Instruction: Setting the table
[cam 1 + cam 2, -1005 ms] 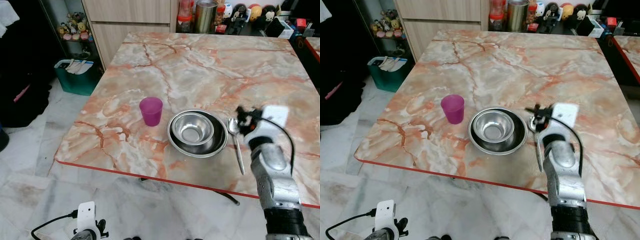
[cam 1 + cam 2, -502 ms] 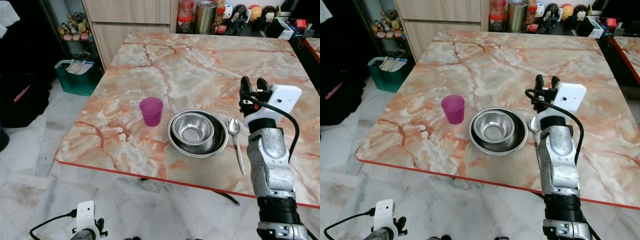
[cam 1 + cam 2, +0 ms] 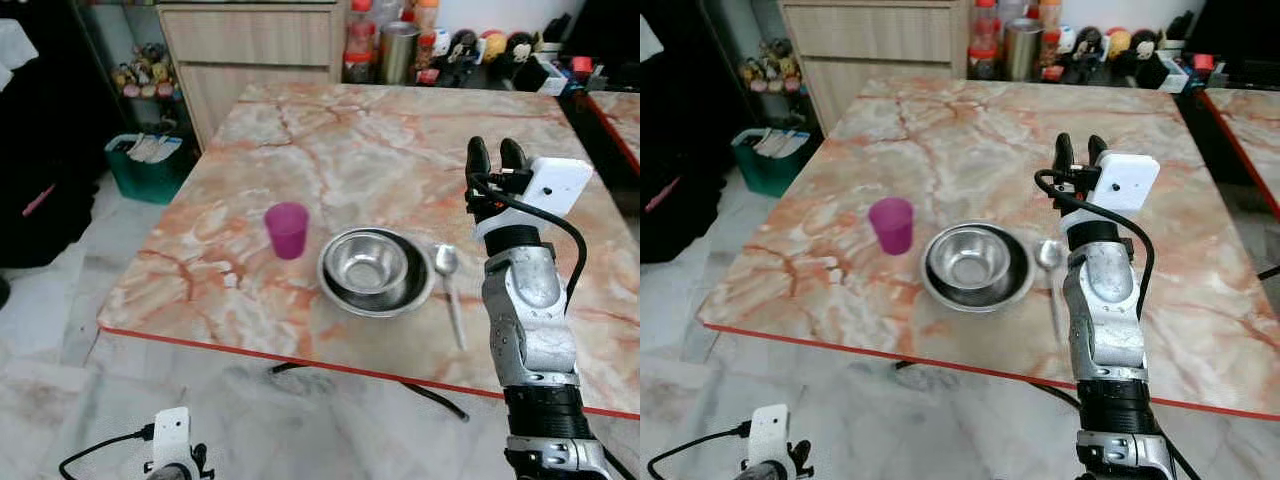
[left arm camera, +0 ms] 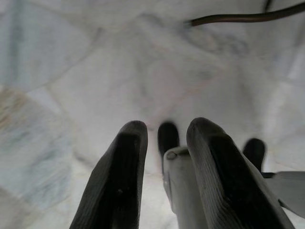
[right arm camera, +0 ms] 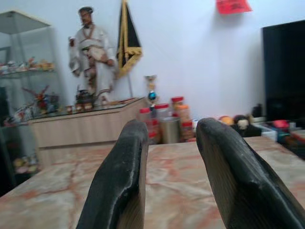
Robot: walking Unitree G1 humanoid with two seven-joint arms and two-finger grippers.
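The right gripper is raised above the marble table, its two black fingers pointing up and a little apart, with nothing between them; in the right wrist view the fingers frame a far wooden cabinet and a row of jars. From this gripper, at about 7 o'clock, a metal spoon lies on the tabletop, bowl end toward the far side and handle toward the near red edge. Just beside the spoon, at its 9 o'clock, two stainless steel bowls sit nested, the smaller inside the larger. Further along at 9 o'clock from the bowls, close but apart, a purple plastic cup stands upright. On the floor at the table's 10 o'clock is a green bin. The left gripper hangs low over the pale marble floor, its fingers slightly parted and holding nothing; a dark table leg rests on the floor beyond it.
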